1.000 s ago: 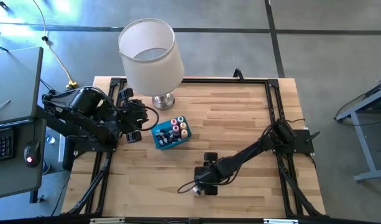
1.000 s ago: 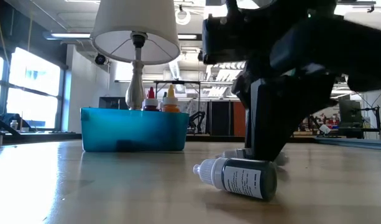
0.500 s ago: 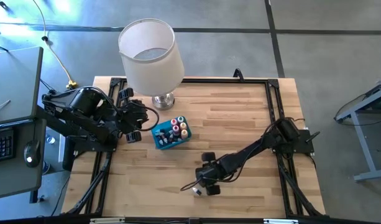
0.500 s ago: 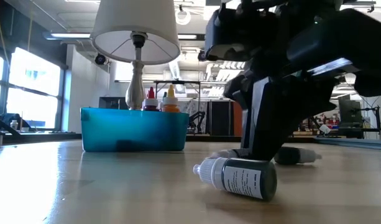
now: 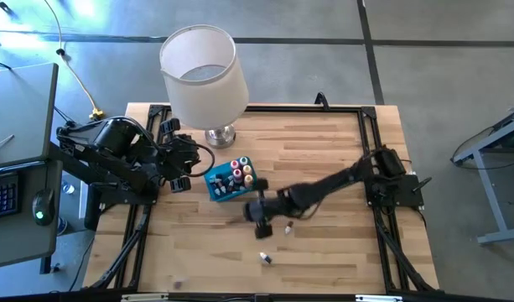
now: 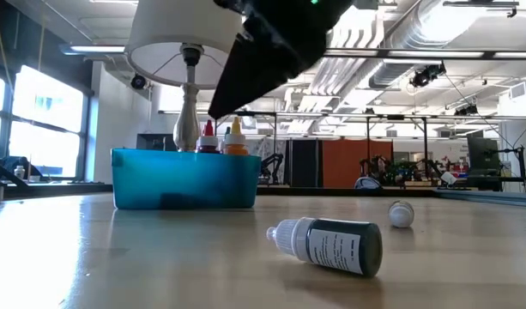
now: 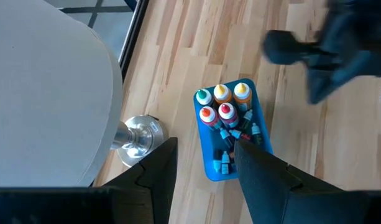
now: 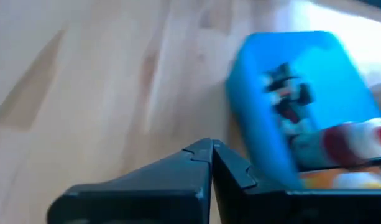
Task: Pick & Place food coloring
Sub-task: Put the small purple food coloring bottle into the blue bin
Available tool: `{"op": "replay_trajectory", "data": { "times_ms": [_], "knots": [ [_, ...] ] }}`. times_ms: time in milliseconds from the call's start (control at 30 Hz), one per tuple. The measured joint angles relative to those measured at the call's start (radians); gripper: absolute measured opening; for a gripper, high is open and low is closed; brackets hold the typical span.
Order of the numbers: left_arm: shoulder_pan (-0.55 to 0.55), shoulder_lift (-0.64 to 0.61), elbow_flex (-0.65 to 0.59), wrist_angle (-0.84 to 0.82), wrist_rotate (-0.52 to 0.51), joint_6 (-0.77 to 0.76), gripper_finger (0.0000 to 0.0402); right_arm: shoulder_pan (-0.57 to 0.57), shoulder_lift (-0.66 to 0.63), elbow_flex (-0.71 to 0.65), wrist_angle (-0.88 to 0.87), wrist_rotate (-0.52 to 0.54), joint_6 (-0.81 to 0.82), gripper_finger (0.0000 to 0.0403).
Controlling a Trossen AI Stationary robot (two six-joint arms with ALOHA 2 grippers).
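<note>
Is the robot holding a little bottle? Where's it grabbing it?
No bottle looks held. The right gripper is shut with nothing showing between its fingers, and the left gripper is open and empty near the blue tray.

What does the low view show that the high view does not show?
Only the low view shows the printed label on the dark bottle lying on its side, and the room behind the table. Only the high view shows the left gripper waiting beside the blue tray, the upright bottles seen from above inside it, and the right gripper near the tray. Both show the tray, the lamp, the wooden table and a second loose bottle.
</note>
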Motion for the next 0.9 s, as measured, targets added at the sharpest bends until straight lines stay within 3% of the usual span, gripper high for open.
{"op": "replay_trajectory", "data": {
  "times_ms": [167,367,600,800,900],
  "knots": [
    [0.0,0.0,0.0,0.0,0.035,-0.011,0.0154,-0.082,-0.007,-0.004,0.014,-0.047,-0.021,0.0023],
    [-0.001,-0.02,-0.088,0.002,0.129,-0.059,0.0154,-0.113,-0.005,-0.004,0.016,-0.095,-0.065,0.0089],
    [0.0,-0.085,-0.328,0.002,0.225,-0.236,0.0154,-0.082,-0.005,-0.004,0.007,-0.065,-0.065,0.0152],
    [0.0,-0.093,-0.55,0.099,0.439,-0.486,0.0154,-0.051,-0.006,-0.004,-0.05,0.047,-0.071,0.0162],
    [0.0,-0.082,-0.666,0.226,0.534,-0.496,0.0154,-0.041,-0.007,-0.004,-0.127,0.047,-0.032,0.0158]
  ]
}}
